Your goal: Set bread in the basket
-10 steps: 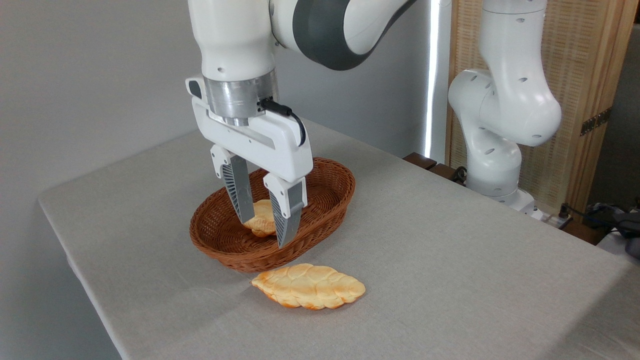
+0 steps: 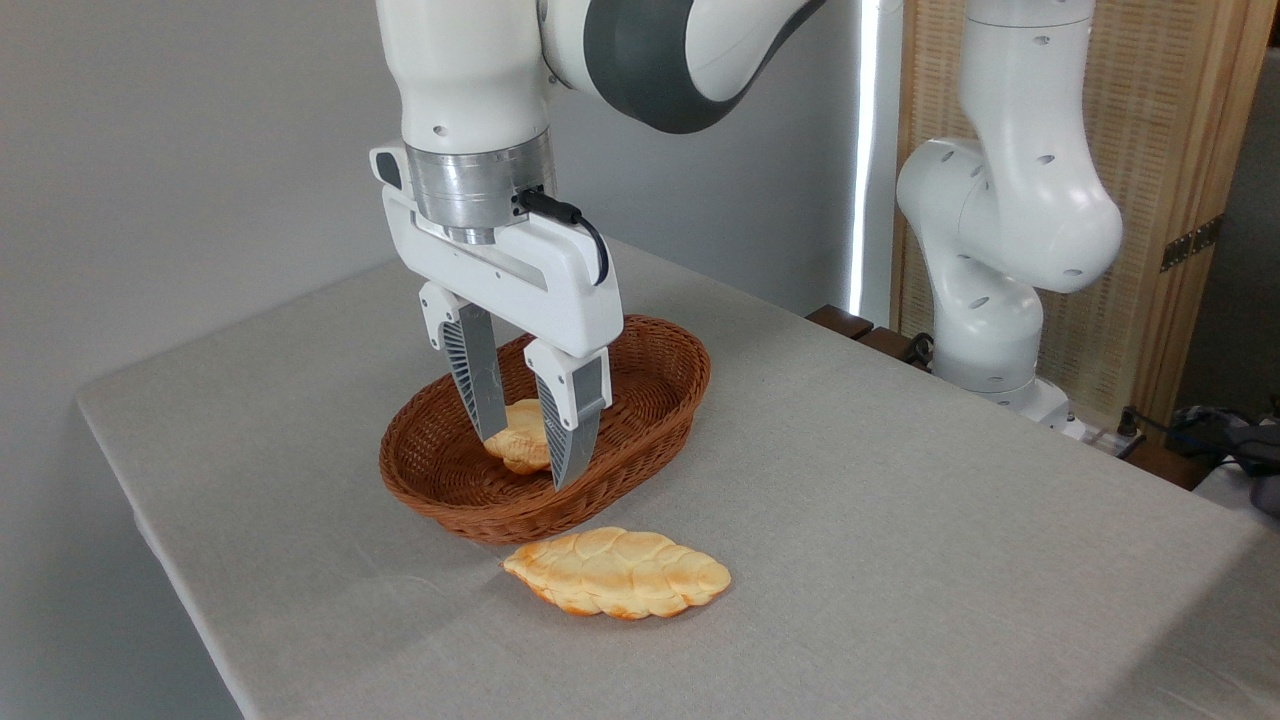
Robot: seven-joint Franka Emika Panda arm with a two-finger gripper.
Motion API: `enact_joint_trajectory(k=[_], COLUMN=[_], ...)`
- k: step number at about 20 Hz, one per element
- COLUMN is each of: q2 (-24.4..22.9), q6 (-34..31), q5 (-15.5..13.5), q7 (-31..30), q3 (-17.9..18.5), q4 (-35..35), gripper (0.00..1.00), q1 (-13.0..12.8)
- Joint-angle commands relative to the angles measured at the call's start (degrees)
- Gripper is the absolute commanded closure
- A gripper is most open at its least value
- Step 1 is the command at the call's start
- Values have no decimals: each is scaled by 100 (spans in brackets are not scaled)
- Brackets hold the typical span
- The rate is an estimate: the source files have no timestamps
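The bread [image 2: 617,572], a long flat braided golden-orange loaf, lies on the grey tablecloth just in front of the basket [image 2: 470,505], an oval reddish-brown wicker one. A smaller golden bread piece [image 2: 522,440] rests on the basket's floor, partly hidden by my fingers. My gripper [image 2: 528,460] hangs over the basket's near half, pointing down and open. Its fingers stand either side of that small piece, and I cannot tell whether they touch it. The gripper is behind and above the loaf on the table, apart from it.
The arm's white base [image 2: 1000,260] stands at the table's back right, with a wooden slatted screen [image 2: 1170,150] behind it. The table's left edge [image 2: 130,500] drops off near the basket. Cables and dark items [image 2: 1230,440] lie at the far right.
The gripper has stayed at about the same height over the basket, still open. The small piece stays in the basket and the loaf on the table has not moved.
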Motion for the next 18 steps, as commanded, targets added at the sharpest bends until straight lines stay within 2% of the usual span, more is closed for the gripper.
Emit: enact_joint_trajectory(k=[1, 6, 12, 15, 17, 18], q2=[-74, -171, -558, -575, -575, -566], q6=[-82, -82, -82, -39, -39, -39], q5=[-79, -36, -27, -9, -9, -9], q7=[141, 589, 1722, 2608, 3416, 3864], q3=[44, 44, 114, 263, 299, 430], q4=[-16, -174, -841, -1044, -1123, -1150], gripper=[0, 0, 0, 0, 0, 0], q1=[-35, -35, 0, 9, 26, 18])
